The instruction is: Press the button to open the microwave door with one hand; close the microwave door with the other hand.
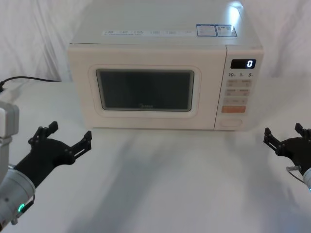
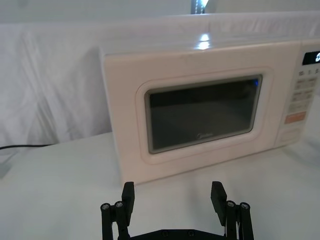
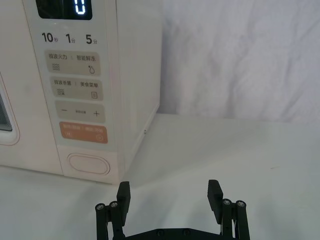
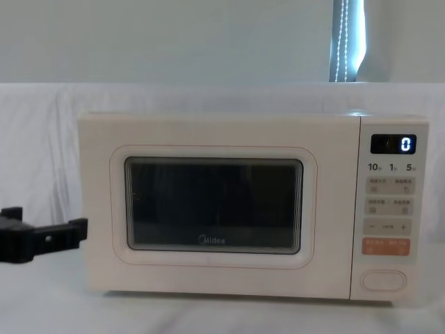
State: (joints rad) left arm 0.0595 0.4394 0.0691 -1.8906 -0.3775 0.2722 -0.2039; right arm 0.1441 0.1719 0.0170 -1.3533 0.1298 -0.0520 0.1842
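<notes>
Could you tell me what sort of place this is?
Probably a staged test bench, not a kitchen: a lone microwave with its door shut stands on a white-draped table against a white cloth backdrop, both open tools waiting in front.

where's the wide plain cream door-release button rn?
The wide pill-shaped cream button sits at the bottom of the microwave's right-hand control panel, directly under the orange rectangular key, right of the closed cream microwave door.

Staged test setup: white cloth-draped table (image 1: 160, 184), cloth backdrop (image 4: 42, 139), lone microwave (image 1: 165, 82).
</notes>
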